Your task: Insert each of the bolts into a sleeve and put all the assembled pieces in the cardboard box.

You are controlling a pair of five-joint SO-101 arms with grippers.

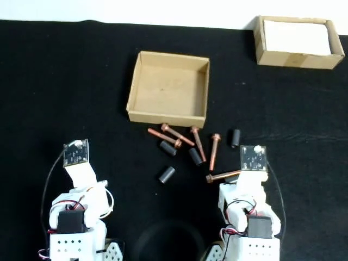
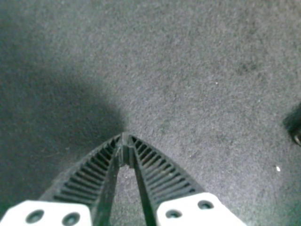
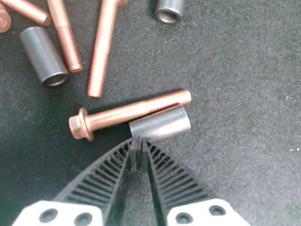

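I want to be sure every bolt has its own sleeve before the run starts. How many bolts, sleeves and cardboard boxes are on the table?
Bolts: 5
Sleeves: 5
Cardboard boxes: 2
Total: 12

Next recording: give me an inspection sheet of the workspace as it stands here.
Surface: black cloth, nothing spilled.
Job's things: five bolts and loose sleeves scattered before the cardboard box, which is empty; none assembled.
Clutter: second box far right; dark round object between the arm bases.
Grippers: left gripper shut over bare cloth; right gripper shut, tips by nearest sleeve lying against nearest bolt.
Cables: black cable looping beside each arm.
Surroundings: white strip beyond the cloth.
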